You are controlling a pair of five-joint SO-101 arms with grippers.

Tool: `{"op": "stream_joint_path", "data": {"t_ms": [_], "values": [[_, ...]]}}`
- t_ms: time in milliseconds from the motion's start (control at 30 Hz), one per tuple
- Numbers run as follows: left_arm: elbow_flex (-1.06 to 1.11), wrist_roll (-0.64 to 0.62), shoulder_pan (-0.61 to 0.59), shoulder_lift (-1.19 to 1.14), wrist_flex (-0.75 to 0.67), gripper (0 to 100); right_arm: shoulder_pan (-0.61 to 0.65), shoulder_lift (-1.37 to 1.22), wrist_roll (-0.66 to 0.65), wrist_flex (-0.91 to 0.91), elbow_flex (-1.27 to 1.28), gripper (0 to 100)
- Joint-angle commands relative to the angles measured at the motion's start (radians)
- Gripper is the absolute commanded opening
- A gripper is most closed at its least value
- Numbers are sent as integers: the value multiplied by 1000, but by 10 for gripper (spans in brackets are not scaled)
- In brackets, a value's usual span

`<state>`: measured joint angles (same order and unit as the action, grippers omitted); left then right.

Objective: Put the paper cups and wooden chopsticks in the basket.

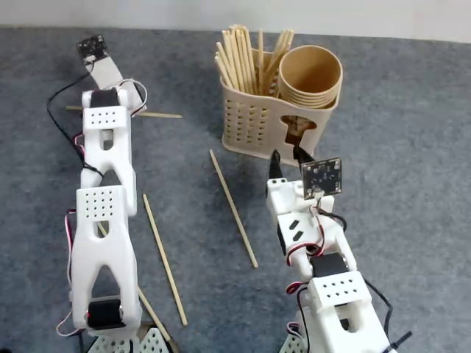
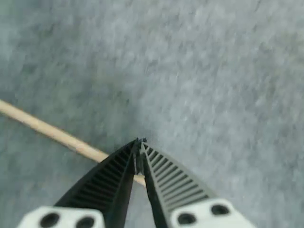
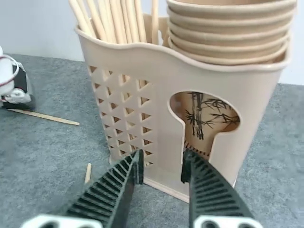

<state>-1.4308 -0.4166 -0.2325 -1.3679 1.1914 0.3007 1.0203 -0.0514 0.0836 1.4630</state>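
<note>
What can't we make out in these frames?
1. Left wrist view: the chopstick runs under the shut left gripper, which covers the spot where they would touch.
2. Right wrist view: the cups are cut by the edge, and the basket hides the lower stack, so the count is unclear.
3. High view: a second chopstick runs under the left arm, which hides its far end.

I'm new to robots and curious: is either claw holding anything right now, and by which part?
Nothing is held. The left gripper is shut, empty, over a chopstick on the carpet; the right gripper is open before the basket.
</note>
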Motion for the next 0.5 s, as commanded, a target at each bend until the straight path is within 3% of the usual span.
{"op": "stream_joint_path", "data": {"t_ms": [0, 133, 233, 467], "values": [[-208, -2, -5, -1, 250, 7, 21, 27, -23, 24, -2, 145], [-229, 5, 4, 24, 439, 7, 21, 28, -23, 24, -2, 145], [-223, 107, 22, 53, 568, 7, 21, 28, -23, 24, -2, 145], [-220, 232, -4, 99, 592, 7, 21, 28, -23, 24, -2, 145]]}}
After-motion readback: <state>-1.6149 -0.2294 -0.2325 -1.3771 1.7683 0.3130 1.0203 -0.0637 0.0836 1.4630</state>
